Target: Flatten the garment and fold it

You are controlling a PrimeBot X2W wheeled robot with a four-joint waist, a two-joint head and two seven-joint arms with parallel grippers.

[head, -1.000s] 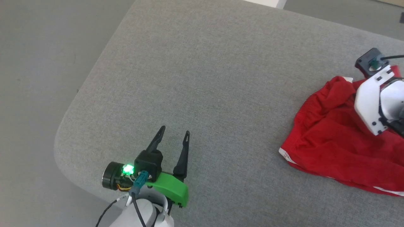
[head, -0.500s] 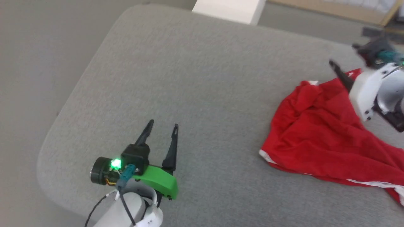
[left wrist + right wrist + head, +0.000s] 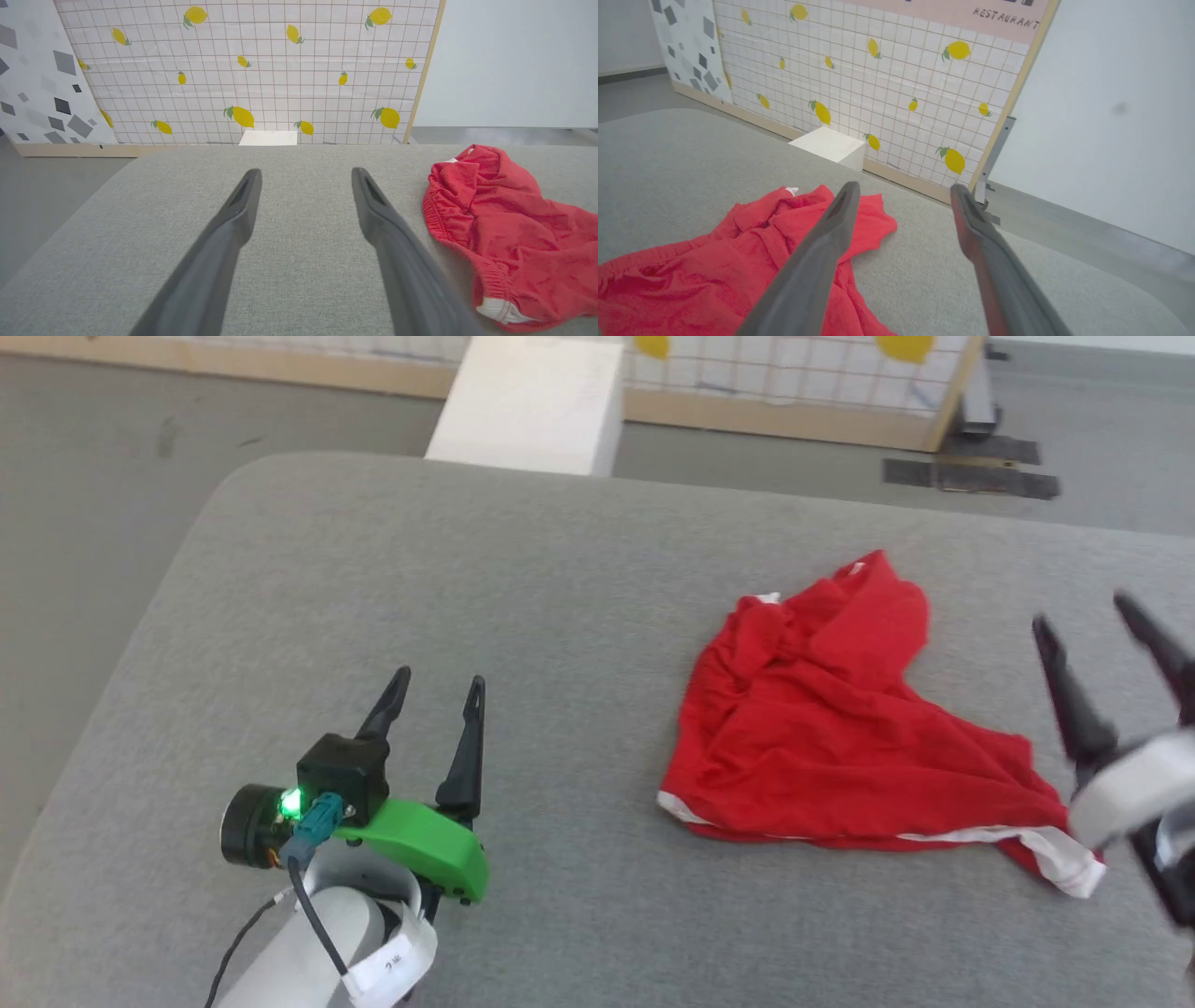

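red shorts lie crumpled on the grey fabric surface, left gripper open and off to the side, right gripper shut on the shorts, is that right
Not quite. The right gripper is open and holds nothing: the right wrist view shows its fingers spread, with no cloth between them. The rest stands: the red shorts lie crumpled on the grey fabric surface, and the left gripper is open, off to the side.

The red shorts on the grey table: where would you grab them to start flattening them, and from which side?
Probably the white-trimmed hem corner of the shorts, approached from the robot's right. It sticks out flat from the crumpled heap, a thin free edge, whereas the gathered waistband lies rumpled.
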